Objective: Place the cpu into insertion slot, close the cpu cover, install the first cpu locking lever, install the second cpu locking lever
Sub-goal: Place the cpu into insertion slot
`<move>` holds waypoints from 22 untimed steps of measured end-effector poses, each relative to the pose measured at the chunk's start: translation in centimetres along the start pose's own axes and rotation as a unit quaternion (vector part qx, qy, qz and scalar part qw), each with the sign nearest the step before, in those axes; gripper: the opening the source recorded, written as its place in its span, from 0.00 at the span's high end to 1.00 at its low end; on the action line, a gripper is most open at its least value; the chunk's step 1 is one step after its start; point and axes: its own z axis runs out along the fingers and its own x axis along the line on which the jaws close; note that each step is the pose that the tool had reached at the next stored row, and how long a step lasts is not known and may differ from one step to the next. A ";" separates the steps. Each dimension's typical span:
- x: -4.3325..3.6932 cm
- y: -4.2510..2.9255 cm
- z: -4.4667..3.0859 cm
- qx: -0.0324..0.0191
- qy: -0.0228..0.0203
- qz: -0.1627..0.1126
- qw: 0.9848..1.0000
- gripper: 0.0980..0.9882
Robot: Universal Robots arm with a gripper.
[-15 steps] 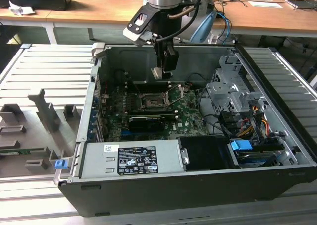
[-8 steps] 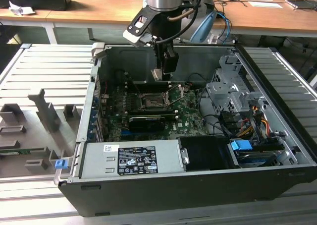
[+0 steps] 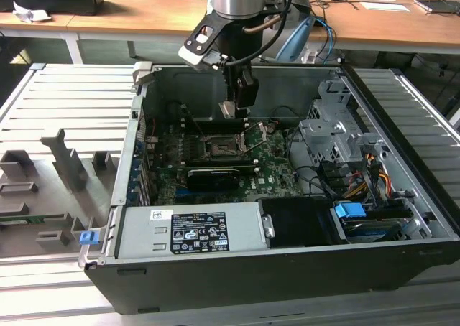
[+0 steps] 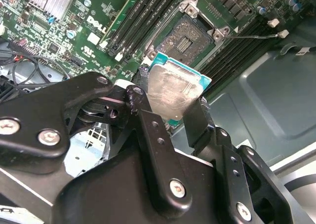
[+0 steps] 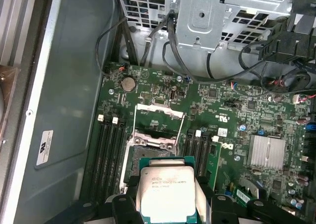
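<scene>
1. The gripper (image 4: 172, 110) is clamped on the cpu (image 4: 175, 88), with its fingers (image 4: 148, 125) on two opposite edges. The cpu hangs above the motherboard (image 5: 232, 130), apart from it.
2. The slot (image 5: 148, 150) lies near the middle of the motherboard, between two banks of memory slots (image 5: 108, 150). It has no chip in it, and the cover (image 5: 160, 110) stands open at its edge toward the drive cage (image 5: 207, 17).
3. Risk: the cpu seems to be held only by its thin edges, so it may slip or tilt if it bumps anything.
4. Risk: if it comes down turned or shifted against the slot's rim, the fine contacts inside could bend, I think.
5. Risk: the raised cover and the thin lever (image 4: 252, 36) stand close to the slot, and a finger could catch on them.
6. Writing: the cpu's silver lid carries several lines of dark print in the first wrist view. A small label (image 5: 44, 147) sits on the grey panel beside the motherboard's edge. A big label (image 3: 198, 233) sits on the grey box (image 3: 136, 233) at the front edge of the case (image 3: 287, 283). The motherboard has small white marks too. I do not copy any of it.
</scene>
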 end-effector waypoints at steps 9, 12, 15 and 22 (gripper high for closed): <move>-0.01 -0.04 0.45 0.000 0.000 0.000 1.000 0.52; -0.01 -0.04 0.55 0.000 0.000 0.000 1.000 0.52; -0.01 -0.05 0.64 0.000 0.000 0.000 1.000 0.52; -0.02 -0.07 0.87 0.000 0.000 0.000 1.000 0.52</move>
